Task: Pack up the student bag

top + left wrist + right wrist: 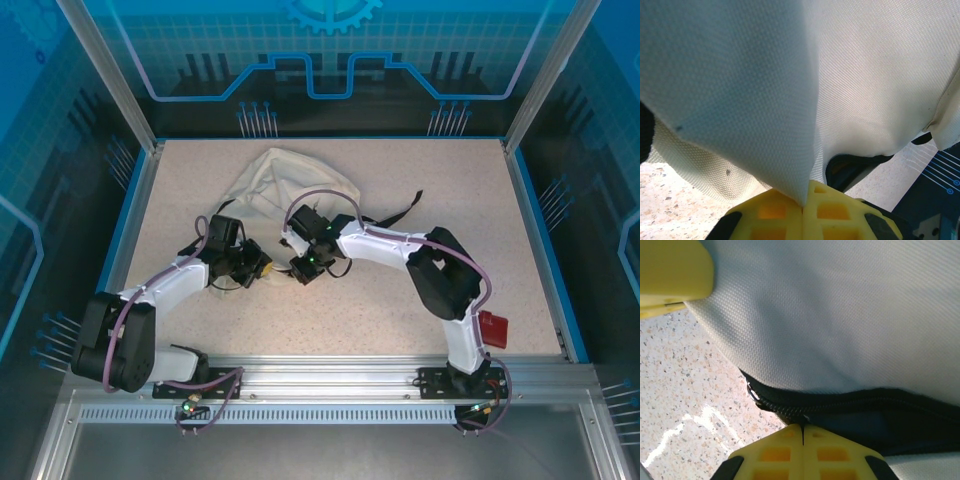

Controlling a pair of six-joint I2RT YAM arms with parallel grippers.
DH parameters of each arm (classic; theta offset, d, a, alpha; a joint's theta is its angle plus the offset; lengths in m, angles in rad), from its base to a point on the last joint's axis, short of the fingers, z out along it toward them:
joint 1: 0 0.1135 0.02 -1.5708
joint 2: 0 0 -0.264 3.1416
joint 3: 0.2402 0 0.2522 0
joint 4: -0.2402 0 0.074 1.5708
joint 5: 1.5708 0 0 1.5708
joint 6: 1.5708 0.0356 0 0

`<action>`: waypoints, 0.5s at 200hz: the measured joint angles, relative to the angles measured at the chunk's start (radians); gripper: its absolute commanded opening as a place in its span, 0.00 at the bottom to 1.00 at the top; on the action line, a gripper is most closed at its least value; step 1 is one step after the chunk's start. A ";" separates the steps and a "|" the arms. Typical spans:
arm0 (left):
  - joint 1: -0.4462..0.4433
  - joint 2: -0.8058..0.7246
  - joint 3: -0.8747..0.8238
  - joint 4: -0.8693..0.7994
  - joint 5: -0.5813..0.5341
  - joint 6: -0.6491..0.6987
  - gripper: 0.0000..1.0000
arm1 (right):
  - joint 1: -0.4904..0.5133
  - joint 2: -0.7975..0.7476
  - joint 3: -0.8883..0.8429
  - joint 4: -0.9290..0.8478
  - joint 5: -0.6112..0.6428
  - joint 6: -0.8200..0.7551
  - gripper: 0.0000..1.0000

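The student bag [285, 182], a crumpled cream fabric backpack, lies at the back middle of the table. My left gripper [262, 270] sits just in front of it. In the left wrist view its yellow jaws [804, 202] are shut on a fold of the bag's cream cloth [865, 75], which rises straight out of them. My right gripper [303, 268] is close beside it. Its jaws [802, 426] are shut with their tips pinched at the bag's black zip trim [865, 400], under the cream panel [840, 315]. A small metal zip ring [754, 392] shows at the zip's left end.
A black strap [400, 212] trails from the bag to the right. A red object [492, 328] lies by the right arm's base near the front edge. The left gripper's yellow finger [670, 275] shows near the right wrist. Speckled tabletop [380, 320] lies open in front.
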 measured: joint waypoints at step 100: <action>-0.011 0.003 -0.013 0.025 -0.014 0.000 0.00 | 0.039 -0.060 0.029 -0.114 0.239 0.190 0.00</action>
